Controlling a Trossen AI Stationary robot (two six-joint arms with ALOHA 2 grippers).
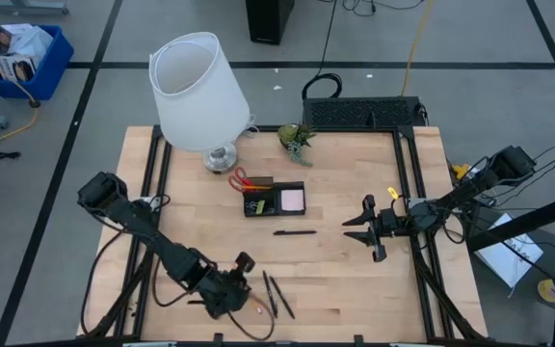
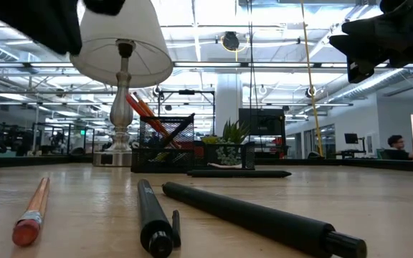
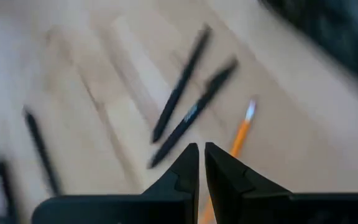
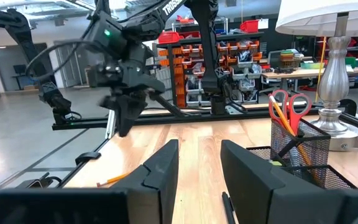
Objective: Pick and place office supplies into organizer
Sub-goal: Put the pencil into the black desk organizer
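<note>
Above the pens (image 3: 185,112), left gripper (image 3: 201,165) closed, empty.

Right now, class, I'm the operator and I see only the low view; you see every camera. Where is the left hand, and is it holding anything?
Observer: The left hand hangs over the table edge nearest your camera, shut and empty, beside the two black pens.
Operator: And the right hand?
Observer: The right hand is open and empty, just right of the single black pen at mid-table.
Operator: Is anything in the organizer that I can't see?
Observer: A pink sticky-note pad lies flat in the organizer.
</note>
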